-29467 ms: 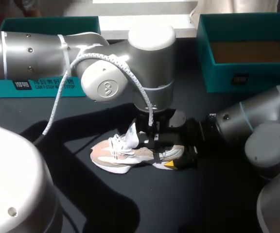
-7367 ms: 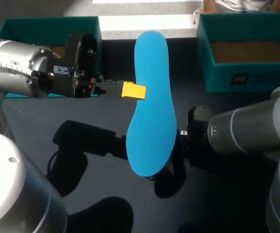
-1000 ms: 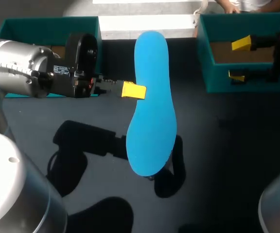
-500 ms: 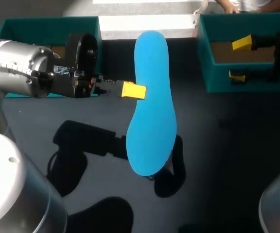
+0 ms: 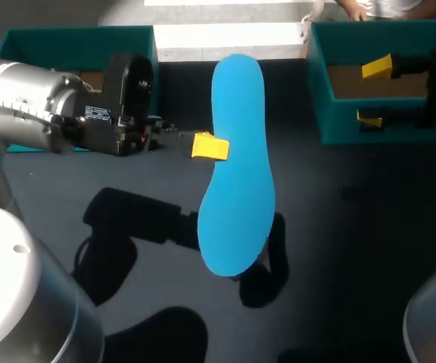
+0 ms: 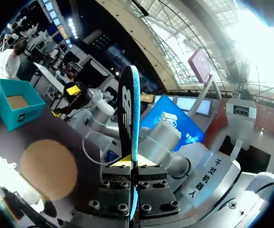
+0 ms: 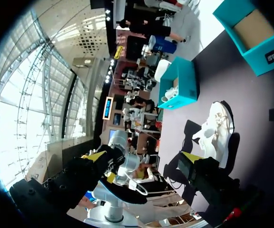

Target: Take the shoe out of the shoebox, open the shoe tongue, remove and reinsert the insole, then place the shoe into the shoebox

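Head view: blue insole [image 5: 237, 166] pinched at its edge between left fingers [image 5: 209, 146]; right fingers [image 5: 375, 66] wide apart, empty.

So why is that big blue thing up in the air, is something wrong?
Nothing is broken. The blue thing is the insole, pinched at its edge by the left gripper and held above the table. It looks odd only because it is out of the shoe, which lies on the table.
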You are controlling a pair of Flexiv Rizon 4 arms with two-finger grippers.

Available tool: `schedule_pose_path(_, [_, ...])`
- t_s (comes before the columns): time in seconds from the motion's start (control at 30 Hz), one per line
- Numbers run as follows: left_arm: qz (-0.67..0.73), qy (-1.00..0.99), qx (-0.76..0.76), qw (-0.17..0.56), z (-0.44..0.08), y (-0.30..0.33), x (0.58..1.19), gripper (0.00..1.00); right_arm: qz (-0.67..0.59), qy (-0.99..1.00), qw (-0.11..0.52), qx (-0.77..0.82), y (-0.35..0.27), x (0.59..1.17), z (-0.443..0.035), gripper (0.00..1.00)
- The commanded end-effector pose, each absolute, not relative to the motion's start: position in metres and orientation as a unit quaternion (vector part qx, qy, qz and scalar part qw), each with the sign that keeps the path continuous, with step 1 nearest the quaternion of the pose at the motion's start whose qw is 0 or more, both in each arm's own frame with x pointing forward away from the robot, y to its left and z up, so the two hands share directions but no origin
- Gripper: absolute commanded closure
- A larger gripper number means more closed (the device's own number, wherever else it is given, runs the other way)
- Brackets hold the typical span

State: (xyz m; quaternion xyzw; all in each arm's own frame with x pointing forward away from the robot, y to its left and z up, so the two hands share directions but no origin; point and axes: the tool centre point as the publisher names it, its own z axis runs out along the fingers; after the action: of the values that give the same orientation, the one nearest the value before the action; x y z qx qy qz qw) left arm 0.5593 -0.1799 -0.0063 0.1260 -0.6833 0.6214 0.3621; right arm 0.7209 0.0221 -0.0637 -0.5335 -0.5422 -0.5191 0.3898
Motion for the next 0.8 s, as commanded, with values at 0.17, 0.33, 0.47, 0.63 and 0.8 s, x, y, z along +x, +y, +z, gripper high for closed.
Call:
schedule_pose_path(0.17, [0.597,-0.799,-0.052,0.038,-0.019,-0.165,0.560,1.00,-0.518,-0.543,0.390,-0.534,0.024,0.722,-0.064,0.00])
schedule_pose_path(0.33, [0.562,-0.808,-0.152,-0.095,-0.016,-0.158,0.566,1.00,-0.518,-0.543,0.390,-0.534,0.024,0.722,-0.064,0.00])
schedule_pose_path(0.47, [0.558,-0.807,-0.159,-0.113,-0.014,-0.154,0.569,1.00,-0.518,-0.543,0.390,-0.534,0.024,0.722,-0.064,0.00])
schedule_pose_path(0.63, [0.558,-0.807,-0.159,-0.113,-0.014,-0.154,0.569,1.00,-0.518,-0.543,0.390,-0.534,0.024,0.722,-0.064,0.00])
schedule_pose_path(0.8, [0.558,-0.807,-0.159,-0.113,-0.014,-0.154,0.569,1.00,-0.518,-0.543,0.390,-0.534,0.024,0.722,-0.064,0.00])
